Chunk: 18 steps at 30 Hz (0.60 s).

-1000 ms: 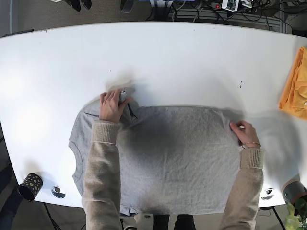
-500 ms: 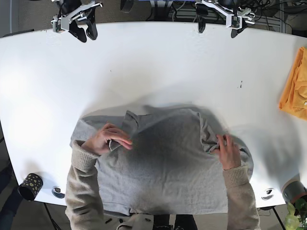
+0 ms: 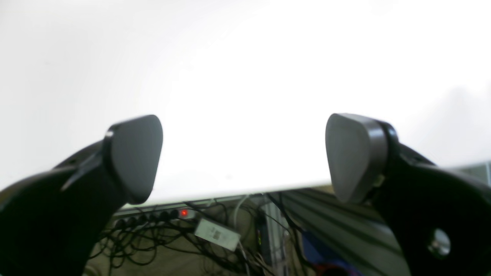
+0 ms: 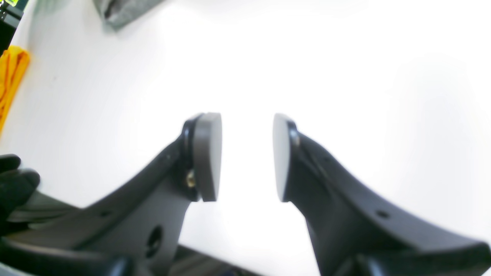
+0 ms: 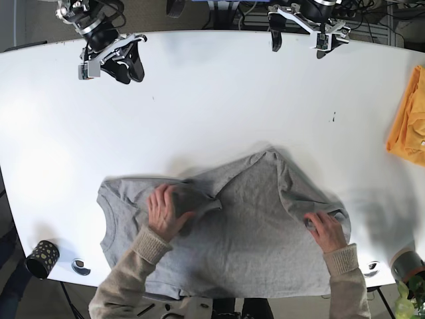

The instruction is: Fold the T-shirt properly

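Note:
The grey T-shirt [image 5: 239, 246] lies rumpled at the table's near edge. A person's two hands [image 5: 166, 209] press on it, with one sleeve and a hem corner folded inward. A corner of the T-shirt [image 4: 122, 9] shows at the top of the right wrist view. My right gripper [image 5: 129, 70] hovers over the far left of the white table [image 5: 212, 100], far from the shirt. Its fingers stand apart with nothing between them, as the right wrist view of that gripper [image 4: 245, 157] shows. At the far edge, right of centre, my left gripper [image 5: 298, 43] is wide open and empty, which the left wrist view of it [image 3: 243, 157] confirms.
An orange cloth [image 5: 410, 126] lies at the right edge of the table, and the orange cloth [image 4: 9, 76] also shows in the right wrist view. A dark patterned cup [image 5: 42, 258] stands at the near left corner, a can [image 5: 406, 264] at the near right. Cables [image 3: 172, 234] hang behind the far edge.
The person's hands have moved inward, folding one sleeve and a hem corner over the shirt's body. Both arms came into view at the far edge, and my right gripper has moved further over the table.

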Available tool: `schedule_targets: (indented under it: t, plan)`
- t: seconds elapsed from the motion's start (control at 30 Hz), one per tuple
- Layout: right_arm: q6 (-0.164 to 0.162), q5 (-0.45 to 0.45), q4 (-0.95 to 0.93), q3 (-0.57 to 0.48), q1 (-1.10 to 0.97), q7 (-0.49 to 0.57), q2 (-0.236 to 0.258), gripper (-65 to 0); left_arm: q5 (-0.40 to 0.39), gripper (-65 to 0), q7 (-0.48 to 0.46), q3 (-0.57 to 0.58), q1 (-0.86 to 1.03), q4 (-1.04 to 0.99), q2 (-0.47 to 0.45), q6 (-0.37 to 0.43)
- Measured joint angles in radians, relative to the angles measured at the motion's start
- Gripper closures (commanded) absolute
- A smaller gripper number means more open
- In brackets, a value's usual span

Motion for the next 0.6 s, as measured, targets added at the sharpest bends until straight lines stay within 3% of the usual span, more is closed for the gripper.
schedule_targets:
  t: [0.1,0.2,0.43,0.6]
  plan:
    - [0.003,0.038,0.0,-0.002,0.026,-0.037,-0.002,-20.8,0.0,-64.0,0.005,0.018,0.01,0.004,0.001,-0.066]
    - [0.003,0.086,0.0,-0.002,0.053,-0.079,-0.003,-20.9,-0.001,-64.0,0.003,0.018,0.011,0.016,0.008,-0.079]
    - [0.004,0.111,0.0,-0.003,0.138,-0.127,-0.006,-36.8,-0.035,-65.0,0.008,-0.055,-0.076,0.016,0.026,-0.076]
    - [-0.001,0.109,-0.049,-0.008,0.226,-0.173,-0.008,-35.7,-0.066,-65.0,0.113,-0.144,-0.167,0.016,0.022,-0.08]
